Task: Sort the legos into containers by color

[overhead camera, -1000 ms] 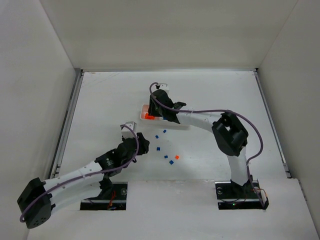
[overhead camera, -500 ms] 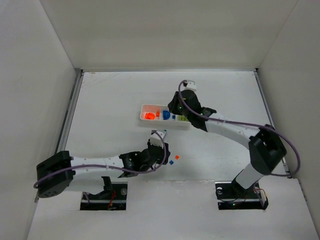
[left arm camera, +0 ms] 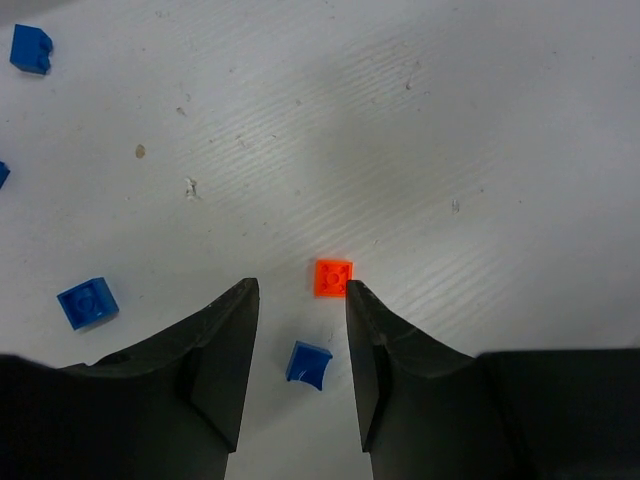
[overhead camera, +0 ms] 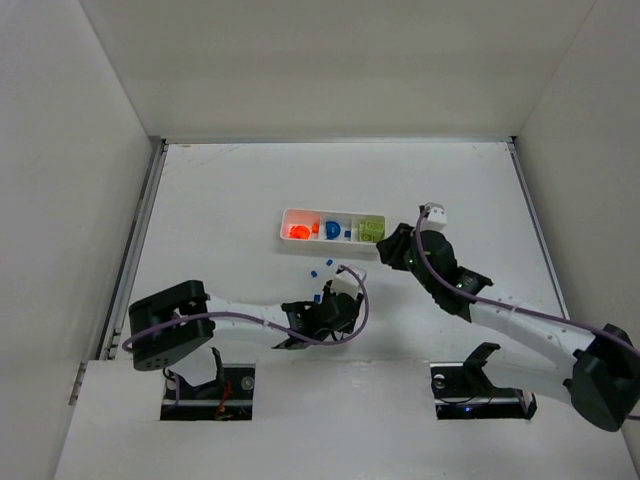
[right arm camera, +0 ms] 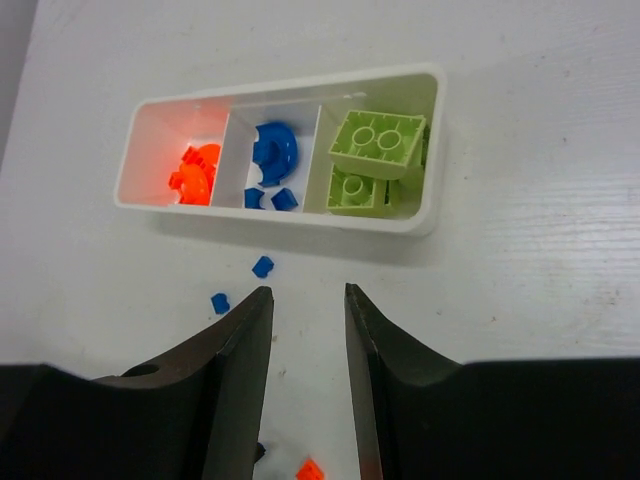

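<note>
Three compartments side by side in one long white tray (right arm camera: 290, 218), across the upper part of the right wrist frame: a rounded orange piece (right arm camera: 195, 172) in the left one, a rounded blue piece (right arm camera: 273, 150) plus two small blue bits (right arm camera: 258, 198) in the middle one, lime-green bricks (right arm camera: 377, 140) piled at a tilt in the right one. Just below the tray, on the white table (right arm camera: 520, 300), two loose blue bricks (right arm camera: 262, 266), near the front wall but not touching it. Right gripper (right arm camera: 307, 292) at bottom centre of that frame, fingers spread, nothing pinched between them, held above the table short of the tray. In the overhead frame, same gripper just off the tray's right end, tray at upper centre. Left gripper (left arm camera: 300, 290) at the bottom of the left wrist frame, fingers likewise spread and empty. Small orange plate (left arm camera: 333, 277) flat on the table at frame centre, right at the tip of the right-hand finger; touching or not, impossible to tell. One blue piece (left arm camera: 308, 361) lower down in the gap between the two fingers, another blue brick (left arm camera: 87, 303) beside the left-hand finger, a third blue one (left arm camera: 31, 48) in the upper left corner.
</note>
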### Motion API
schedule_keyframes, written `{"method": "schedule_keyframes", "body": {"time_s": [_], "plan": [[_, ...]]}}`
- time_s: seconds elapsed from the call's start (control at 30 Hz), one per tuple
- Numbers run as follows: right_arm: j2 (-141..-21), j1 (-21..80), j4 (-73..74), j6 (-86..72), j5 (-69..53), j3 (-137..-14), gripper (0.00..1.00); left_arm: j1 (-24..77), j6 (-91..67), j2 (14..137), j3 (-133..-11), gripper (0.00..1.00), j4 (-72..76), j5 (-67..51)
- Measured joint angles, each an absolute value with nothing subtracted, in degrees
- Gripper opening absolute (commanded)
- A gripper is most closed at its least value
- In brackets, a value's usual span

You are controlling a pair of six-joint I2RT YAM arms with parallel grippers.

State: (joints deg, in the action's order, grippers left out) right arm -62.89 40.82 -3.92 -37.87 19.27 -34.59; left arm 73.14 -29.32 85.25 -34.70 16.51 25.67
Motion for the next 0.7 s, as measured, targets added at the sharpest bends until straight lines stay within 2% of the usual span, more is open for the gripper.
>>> {"method": "schedule_keyframes", "body": {"time_s": [0.13, 0.4, 0.7], "plan": [[-58.83, 39.03, -4.27, -37.95, 19.27, -32.25, 0.41, 73.19, -28.69, 89.21, -36.53, 0.37, 16.51, 25.56], [-58.41, 37.87, -4.8, -37.95, 18.59, -30.68, 0.41, 73.6, -28.1, 93.12, -38.98, 0.36, 17.26, 25.98], [-58.41, 37.01, -5.61, -37.95, 17.76, -30.0, 0.41, 74.81, -27.44, 95.22, -41.17, 0.3, 16.71, 26.92]]}}
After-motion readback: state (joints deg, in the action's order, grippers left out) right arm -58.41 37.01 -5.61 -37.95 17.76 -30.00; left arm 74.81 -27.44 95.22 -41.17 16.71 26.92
